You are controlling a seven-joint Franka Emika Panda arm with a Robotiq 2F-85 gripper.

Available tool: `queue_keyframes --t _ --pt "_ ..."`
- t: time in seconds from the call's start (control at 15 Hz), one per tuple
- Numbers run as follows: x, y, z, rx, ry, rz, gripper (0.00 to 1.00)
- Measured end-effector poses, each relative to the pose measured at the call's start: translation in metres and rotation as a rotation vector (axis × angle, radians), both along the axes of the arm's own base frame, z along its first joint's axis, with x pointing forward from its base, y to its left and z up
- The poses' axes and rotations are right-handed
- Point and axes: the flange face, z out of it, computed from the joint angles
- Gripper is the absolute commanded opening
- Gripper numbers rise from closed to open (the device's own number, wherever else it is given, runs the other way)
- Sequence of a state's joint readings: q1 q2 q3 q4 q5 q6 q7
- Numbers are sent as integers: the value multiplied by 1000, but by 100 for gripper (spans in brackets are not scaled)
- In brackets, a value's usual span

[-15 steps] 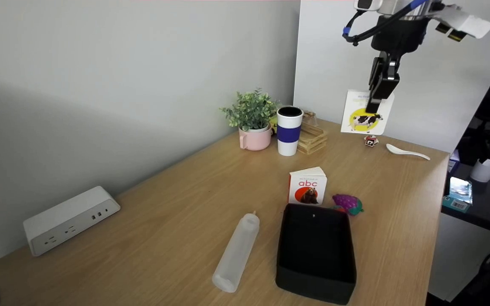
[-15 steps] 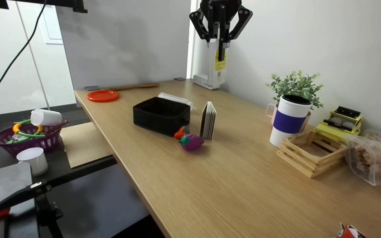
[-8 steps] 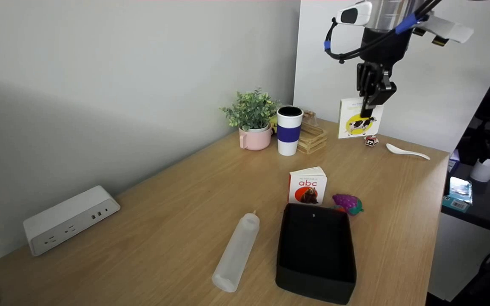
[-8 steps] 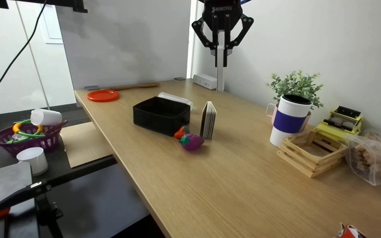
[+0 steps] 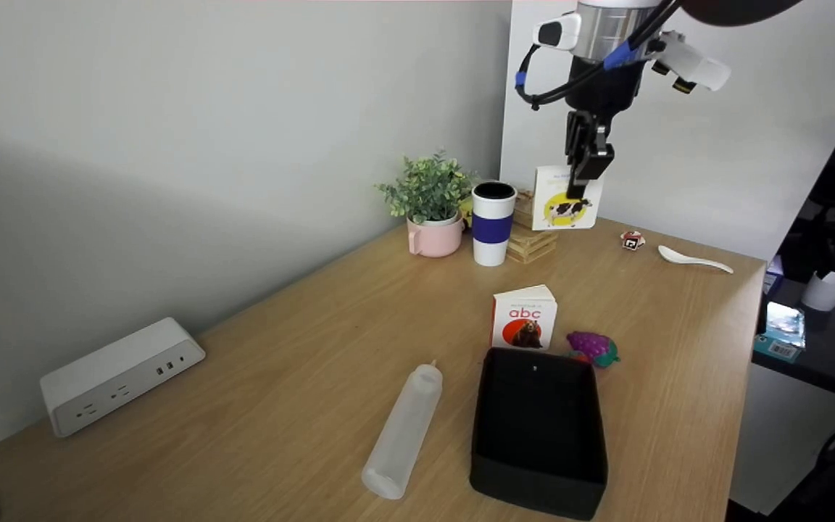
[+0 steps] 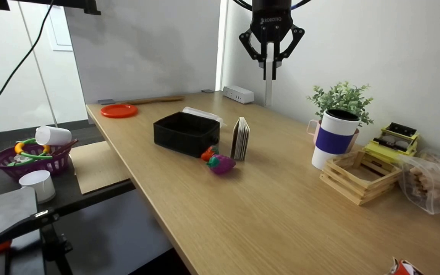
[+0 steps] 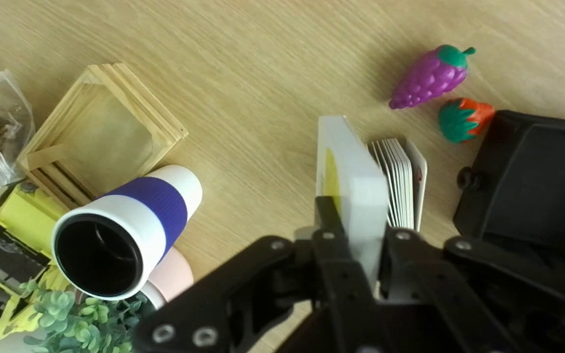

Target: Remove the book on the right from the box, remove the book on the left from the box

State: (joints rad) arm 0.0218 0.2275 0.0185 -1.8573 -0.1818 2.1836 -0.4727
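A black gripper (image 6: 269,72) holds a white cow book (image 5: 557,203) upright in midair above a wooden table (image 5: 280,406), its fingers (image 7: 334,250) drawn close together, parted only by the thickness of the book clasped between them. The cover, a spotted cow on a yellow circle, faces out in an exterior view, part of its lettering too small to read. The abc book (image 5: 524,319) stands upright on the tabletop, pages slightly fanned, just beyond the far wall of the black box (image 5: 526,478); both books are outside it. In an exterior view, a translucent squeeze bottle (image 5: 403,431) lies to the left of the box, and a purple grape toy (image 5: 588,344) rests past its far right corner. A strawberry toy (image 7: 466,120) sits between grapes and box in the wrist view. A tumbler (image 5: 491,225) with a purple band, a potted plant (image 5: 428,188) and a wooden crate (image 7: 142,100) cluster on the far side in an exterior view, with a white spoon (image 5: 693,259) at far right.
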Motion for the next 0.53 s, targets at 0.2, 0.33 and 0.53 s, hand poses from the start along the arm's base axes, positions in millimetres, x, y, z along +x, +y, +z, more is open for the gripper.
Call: queue_keyframes --t 0.2,0.33,0.53 --pt "13 -9 -24 48 17 -38 4" --pt "21 -18 -43 98 44 -50 4" --pt "32 -37 -71 155 83 -53 4"
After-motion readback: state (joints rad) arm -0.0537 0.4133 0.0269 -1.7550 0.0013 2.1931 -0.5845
